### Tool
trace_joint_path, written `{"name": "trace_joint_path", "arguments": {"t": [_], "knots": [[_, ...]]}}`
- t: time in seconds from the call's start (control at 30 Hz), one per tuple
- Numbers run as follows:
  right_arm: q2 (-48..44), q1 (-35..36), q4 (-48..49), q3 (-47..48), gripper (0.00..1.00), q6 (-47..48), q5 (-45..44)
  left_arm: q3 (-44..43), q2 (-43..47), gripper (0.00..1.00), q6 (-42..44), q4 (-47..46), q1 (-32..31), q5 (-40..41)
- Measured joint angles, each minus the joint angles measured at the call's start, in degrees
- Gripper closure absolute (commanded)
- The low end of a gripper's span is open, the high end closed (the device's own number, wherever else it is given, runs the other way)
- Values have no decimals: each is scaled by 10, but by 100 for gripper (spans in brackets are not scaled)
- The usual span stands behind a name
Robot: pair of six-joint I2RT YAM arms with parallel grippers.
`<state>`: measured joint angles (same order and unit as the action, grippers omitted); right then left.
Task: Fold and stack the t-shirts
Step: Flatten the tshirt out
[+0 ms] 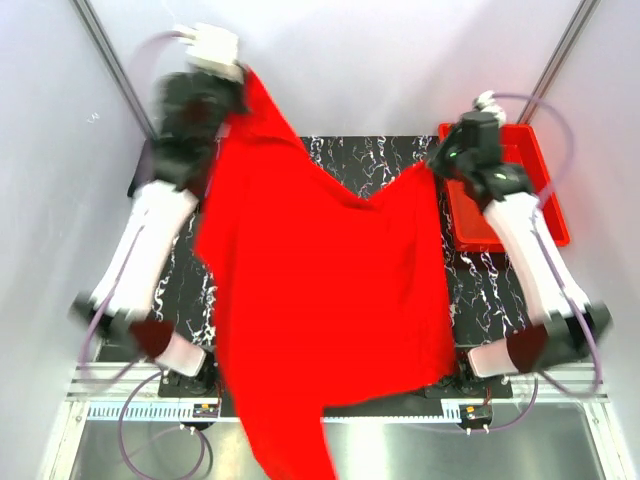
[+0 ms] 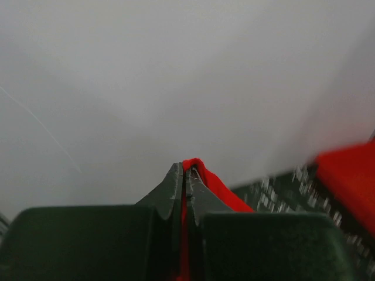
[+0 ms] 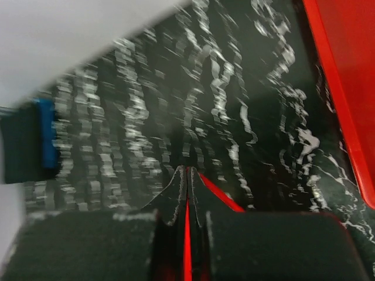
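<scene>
The bright red t-shirt (image 1: pixel 320 290) hangs spread in the air between both arms and covers most of the table. My left gripper (image 1: pixel 243 75) is raised high at the back left and is shut on one top corner; red cloth (image 2: pixel 202 172) shows between its jaws. My right gripper (image 1: pixel 432 165) is lower at the back right and is shut on the other corner; a thin red strip (image 3: pixel 187 228) runs between its jaws. The folded black t-shirt with a blue edge (image 3: pixel 32 143) lies at the table's far left in the right wrist view; my left arm hides most of it from above.
A rigid red plastic bin (image 1: pixel 545 190) stands at the back right, beside my right arm, and shows in the right wrist view (image 3: pixel 345 70). The black marbled table (image 1: pixel 345 155) sits between grey walls. The shirt's lower hem (image 1: pixel 290 450) hangs past the near edge.
</scene>
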<state>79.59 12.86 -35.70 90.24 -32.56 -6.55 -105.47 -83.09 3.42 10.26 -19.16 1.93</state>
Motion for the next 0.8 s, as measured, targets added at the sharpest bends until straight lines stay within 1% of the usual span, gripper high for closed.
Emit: {"name": "trace_joint_path", "arguments": {"t": [0.1,0.17,0.3,0.37,0.4,0.5,0.6,0.7,0.8], "knots": [[68,-6,34,-50,100,12,-7,69,-115,100,28,17,1,0],[107,-12,57,-62,100,23,-14,93,-186,100,41,32,3,0],[177,-37,120,-55,100,43,-16,96,-302,100,53,43,13,3],[221,-51,139,-33,100,54,-15,70,-356,100,56,56,18,13],[241,-56,148,-21,100,57,-15,59,-369,100,56,59,22,14],[311,-70,159,36,100,71,-13,-10,-414,100,53,71,32,19],[368,-78,160,96,100,82,-5,-77,-434,100,49,72,36,27],[407,-80,159,146,100,87,7,-113,-434,100,39,64,39,30],[435,-83,148,191,100,92,17,-120,-432,100,22,61,39,29]]}}
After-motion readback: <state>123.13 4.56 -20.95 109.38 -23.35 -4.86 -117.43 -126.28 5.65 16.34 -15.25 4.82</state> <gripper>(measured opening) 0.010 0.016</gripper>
